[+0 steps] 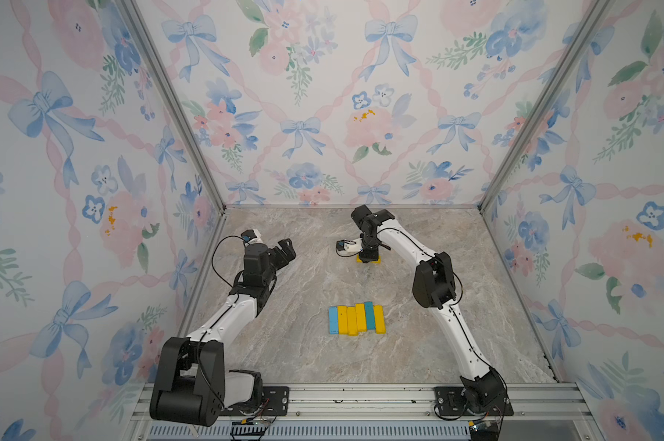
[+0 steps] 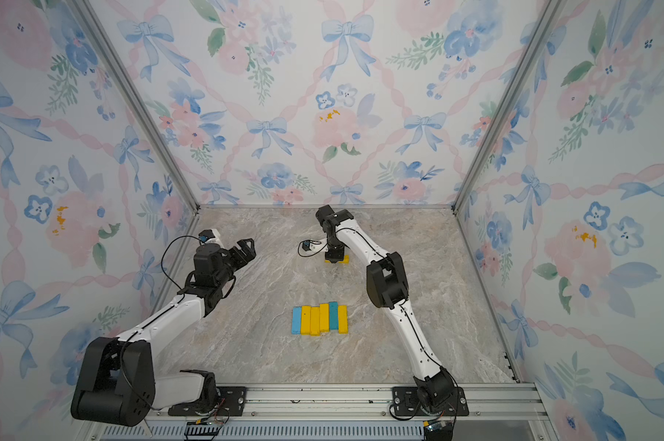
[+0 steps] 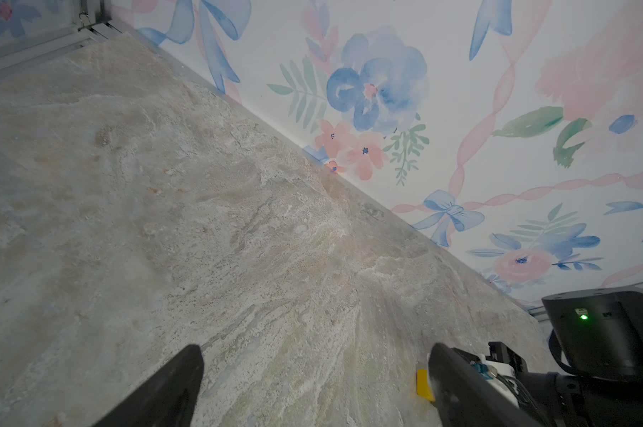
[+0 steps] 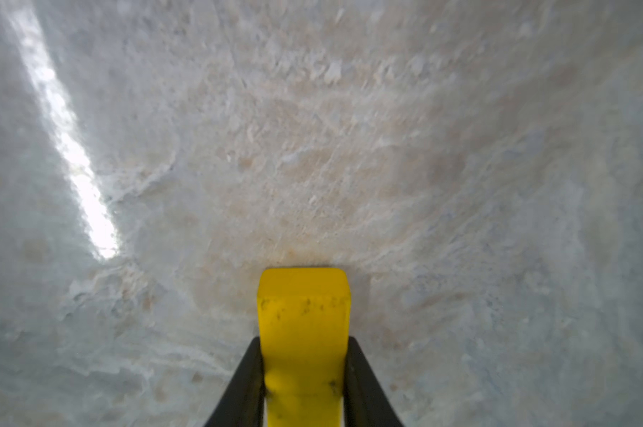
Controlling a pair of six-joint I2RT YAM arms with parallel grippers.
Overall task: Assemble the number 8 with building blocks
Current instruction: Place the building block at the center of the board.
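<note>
My right gripper [image 1: 368, 256] [image 4: 303, 342] points down at the far middle of the table. It is shut on a yellow building block [image 1: 368, 261] [image 2: 337, 259] [image 4: 303, 295], gripped across its width and held low against the marble. Several more building blocks [image 1: 356, 319] [image 2: 320, 319] lie side by side in a row near the front centre: a light blue one [image 1: 333, 320] at its left end, a teal one [image 1: 369, 316], and the others yellow. My left gripper [image 1: 286, 250] [image 3: 314, 347] hovers open and empty at the far left. No number 8 shows in any view.
The marble tabletop [image 1: 284, 343] is boxed in by floral walls on three sides. An aluminium rail [image 1: 361, 397] with both arm bases runs along the front edge. In the left wrist view the held yellow block [image 3: 423, 384] peeks out beside one finger.
</note>
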